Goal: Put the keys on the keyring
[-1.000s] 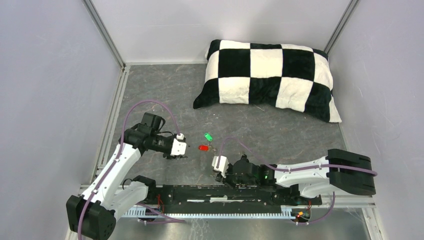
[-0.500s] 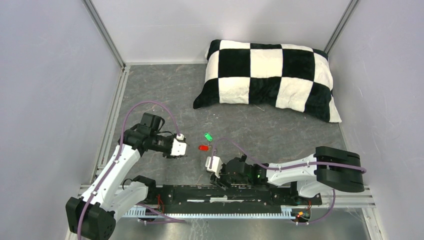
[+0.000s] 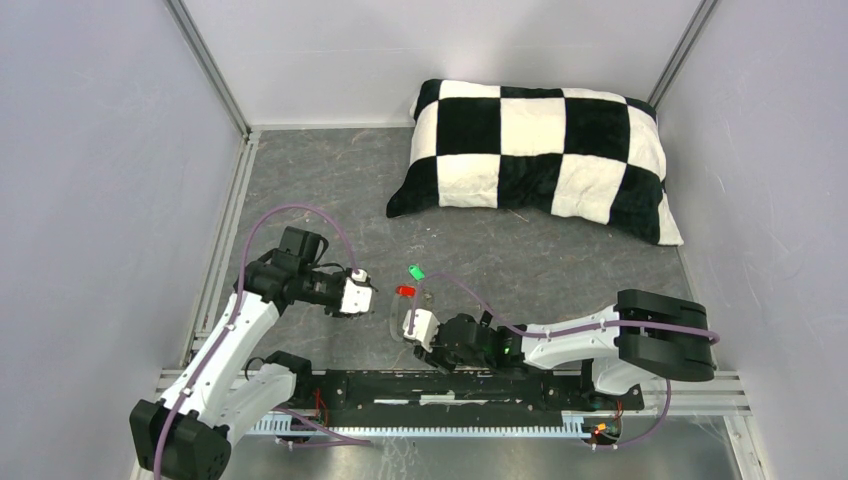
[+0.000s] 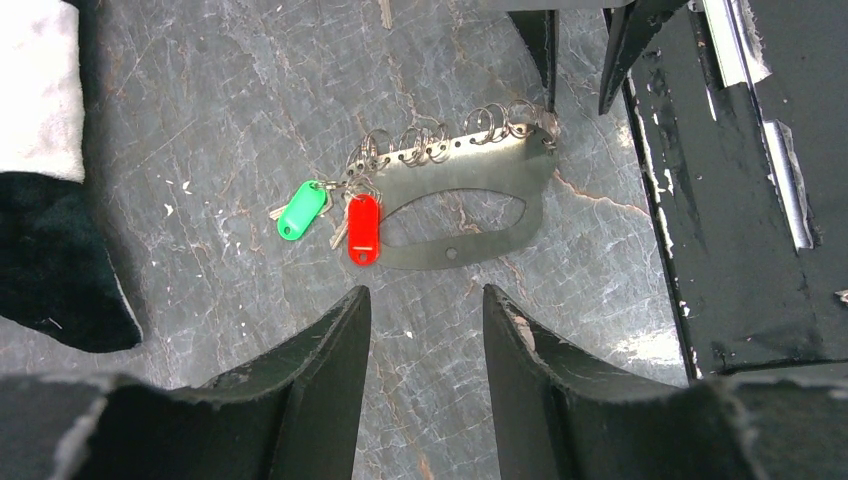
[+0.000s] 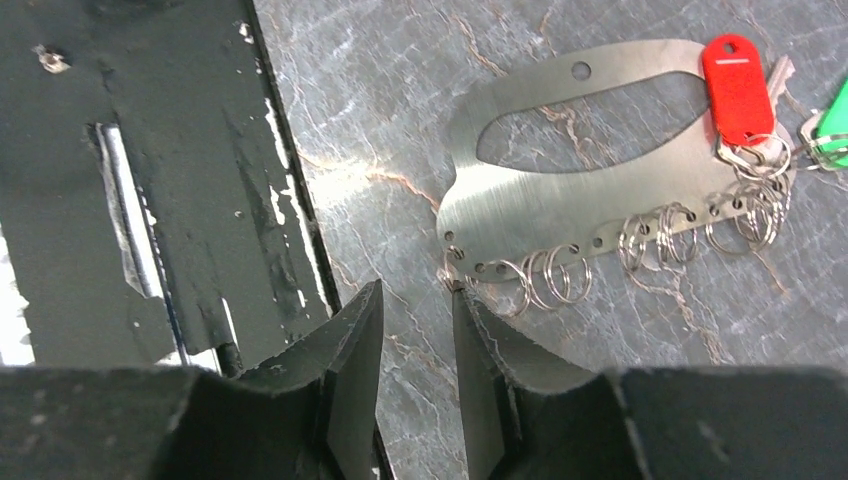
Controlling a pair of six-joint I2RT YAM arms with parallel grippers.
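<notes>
The keyring (image 4: 490, 168) is a flat steel plate with an oblong slot and several small split rings along one edge, lying on the grey floor (image 5: 580, 200). Two keys lie at its far end, one red-tagged (image 4: 363, 229) (image 5: 737, 88) (image 3: 406, 292) and one green-tagged (image 4: 301, 211) (image 3: 417, 271), their rings bunched with the plate's end rings. My left gripper (image 4: 427, 292) hovers open and empty just short of the plate's slotted side. My right gripper (image 5: 416, 290) is open a narrow gap with nothing between the fingers. Its right fingertip (image 5: 462, 300) touches the plate's near corner ring.
A black-and-white checked pillow (image 3: 535, 155) lies at the back right. The black base rail (image 3: 480, 385) (image 5: 120, 180) runs along the near edge, close beside the keyring. Grey walls and metal frame posts close in both sides.
My right arm has slid left along the rail to the keyring's near corner and its jaws have parted. The left arm has barely moved.
</notes>
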